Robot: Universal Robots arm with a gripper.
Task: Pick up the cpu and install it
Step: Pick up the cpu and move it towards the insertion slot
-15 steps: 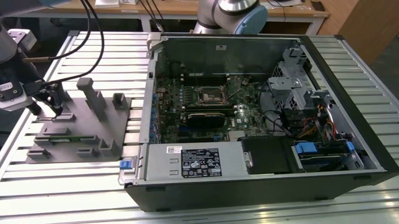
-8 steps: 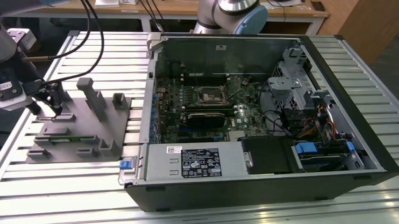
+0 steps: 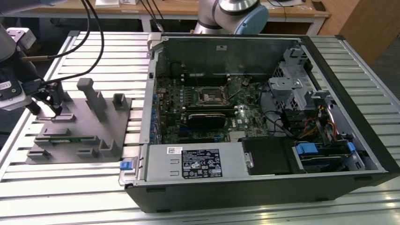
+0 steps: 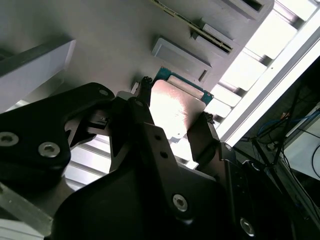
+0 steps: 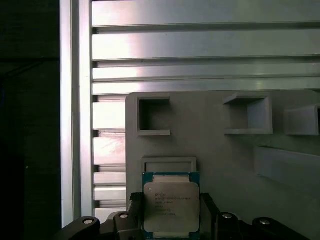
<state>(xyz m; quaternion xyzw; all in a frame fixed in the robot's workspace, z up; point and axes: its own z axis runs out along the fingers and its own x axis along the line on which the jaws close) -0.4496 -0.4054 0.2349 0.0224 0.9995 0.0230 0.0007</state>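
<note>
1. Where the slatted aluminium table (image 3: 62,197) ends on its far side, a wooden desk (image 3: 181,8) runs across the room. The arm's grey and blue base (image 3: 234,14) stands between the two. Black cables hang down at the exterior view's left.
2. Open computer case (image 3: 250,51), lying on its side on the table, takes up the middle and the exterior view's right. Motherboard (image 3: 206,112) exposed, with a black square-framed socket (image 3: 209,96) near its centre.
3. Grey tray (image 3: 81,140) lies flat on the slats, just beside the case on the exterior view's left. It has raised posts and open box-shaped pockets. A long green stick (image 3: 67,138) sits in one slot.
4. Gripper (image 3: 55,105), black, hangs low over the far corner of the tray, well apart from the case. Both wrist views show the fingers (image 5: 136,210) drawn in on either side of the chip, against two opposite edges. The gap between them equals the chip's width.
5. The cpu (image 5: 171,205) is small, flat and square. Its silvery metal lid is faintly printed, a green board edge showing round it. In the second wrist view the lid (image 4: 175,110) glares white. It is at the tray's edge, next to a shallow framed pocket. Cannot tell if it is lifted clear of the tray.
</note>
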